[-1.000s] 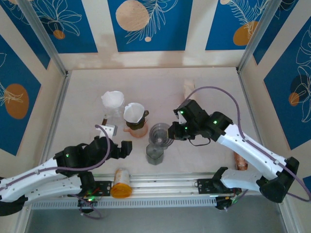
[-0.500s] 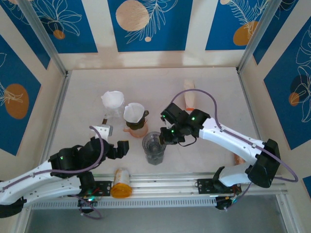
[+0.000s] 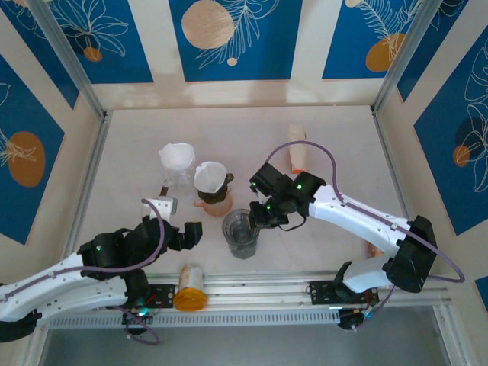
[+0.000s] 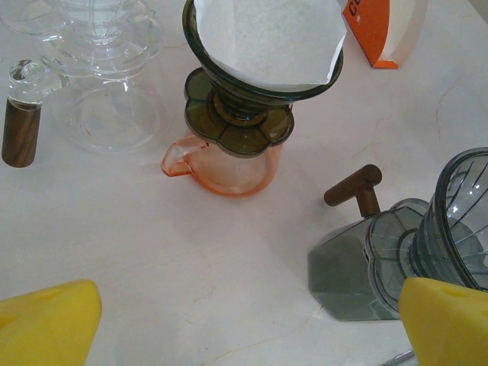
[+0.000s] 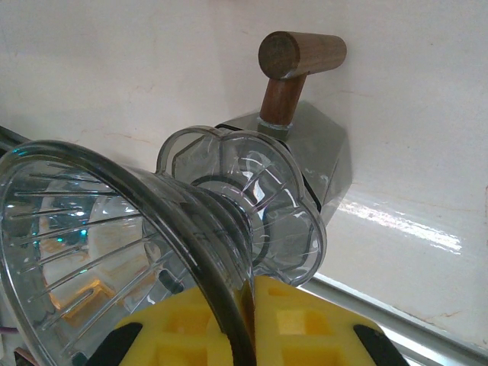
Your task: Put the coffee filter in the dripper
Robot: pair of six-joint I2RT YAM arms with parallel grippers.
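Note:
A white coffee filter (image 4: 267,38) (image 3: 207,175) sits in a dark dripper (image 4: 240,107) on an orange server (image 4: 232,171). My right gripper (image 3: 254,219) (image 5: 252,305) is shut on the rim of a clear grey ribbed dripper (image 5: 152,229) (image 3: 238,225). That dripper is tilted, its flower-shaped base at the mouth of a grey server (image 5: 324,156) (image 3: 244,248) with a wooden handle (image 5: 293,65). My left gripper (image 3: 181,219) (image 4: 244,328) stands open over bare table, left of the grey server (image 4: 351,271), with nothing between its fingers.
A clear glass dripper stand (image 3: 177,162) (image 4: 99,76) holding another white filter stands at the back left. An orange-and-white filter box (image 3: 299,152) (image 4: 381,27) lies behind the right arm. A yellow-capped jar (image 3: 189,286) lies by the front rail, and a brown object (image 3: 377,252) sits at the right.
My right gripper has carried the clear grey dripper left and toward the front, bringing it over the grey server. The left arm has drawn back slightly.

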